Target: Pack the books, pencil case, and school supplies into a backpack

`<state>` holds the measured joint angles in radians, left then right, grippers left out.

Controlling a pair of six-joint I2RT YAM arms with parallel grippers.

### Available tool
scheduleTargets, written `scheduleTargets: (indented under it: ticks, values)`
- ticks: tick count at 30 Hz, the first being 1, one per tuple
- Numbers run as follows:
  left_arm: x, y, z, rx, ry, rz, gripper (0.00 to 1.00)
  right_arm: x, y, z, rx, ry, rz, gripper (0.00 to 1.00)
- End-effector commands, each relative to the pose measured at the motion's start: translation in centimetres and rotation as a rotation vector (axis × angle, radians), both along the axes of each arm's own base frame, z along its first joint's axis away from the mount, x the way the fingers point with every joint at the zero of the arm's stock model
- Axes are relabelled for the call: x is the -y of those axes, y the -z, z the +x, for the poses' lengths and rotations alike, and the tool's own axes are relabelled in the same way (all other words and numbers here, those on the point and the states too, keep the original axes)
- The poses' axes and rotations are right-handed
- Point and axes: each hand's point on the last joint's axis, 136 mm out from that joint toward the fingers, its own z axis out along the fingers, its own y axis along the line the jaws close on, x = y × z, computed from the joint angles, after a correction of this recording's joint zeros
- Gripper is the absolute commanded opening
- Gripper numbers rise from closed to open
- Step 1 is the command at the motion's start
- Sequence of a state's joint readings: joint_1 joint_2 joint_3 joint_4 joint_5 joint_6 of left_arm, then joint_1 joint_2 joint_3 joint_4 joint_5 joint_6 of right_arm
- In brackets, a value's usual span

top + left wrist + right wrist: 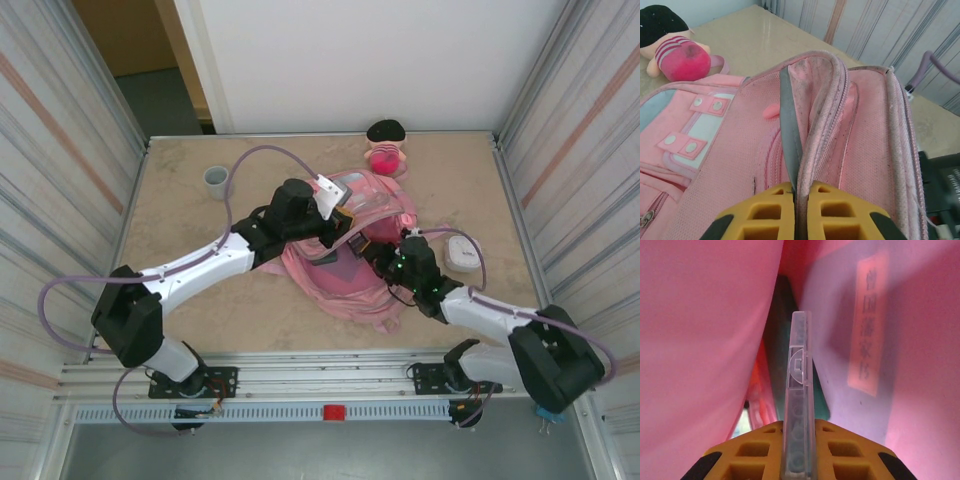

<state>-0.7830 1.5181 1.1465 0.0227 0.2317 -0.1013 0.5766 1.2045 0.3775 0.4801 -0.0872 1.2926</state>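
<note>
The pink backpack [345, 270] lies in the middle of the table with its mouth held open. My left gripper [338, 212] is shut on the zipped rim of the backpack [805, 150], pinching the pink edge and a grey strip between its yellow fingers [770, 215]. My right gripper [372, 250] reaches into the opening. It [799, 427] is shut on a thin clear plastic case [799, 380], seen edge-on. Inside, to the right of the case, stands a book [840, 355] with a pale label [867, 325]. Something dark green sits behind it.
A pink-and-black plush doll [385, 148] lies at the back edge, beyond the backpack. A grey cup [217, 181] stands at the back left. A small white oval thing [460, 252] rests on the table behind my right arm. Pale striped walls close both sides.
</note>
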Motion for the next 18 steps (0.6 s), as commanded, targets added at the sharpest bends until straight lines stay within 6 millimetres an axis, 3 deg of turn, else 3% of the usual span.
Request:
scheduleTargets:
  ticks: [1, 10, 18]
  values:
    - [0.4, -7.6, 0.3, 0.107, 0.01, -0.185, 0.0, 0.1, -2.7, 2.9, 0.082, 0.148, 0.074, 0.17]
    - [0.0, -8.5, 0.8, 0.072, 0.011, -0.257, 0.0, -3.0, -0.7, 5.8, 0.037, 0.144, 0.103, 0.18]
    - [-0.3, -8.9, 0.6, 0.067, 0.019, -0.271, 0.0, -5.4, 2.9, 7.3, -0.046, 0.15, 0.172, 0.22]
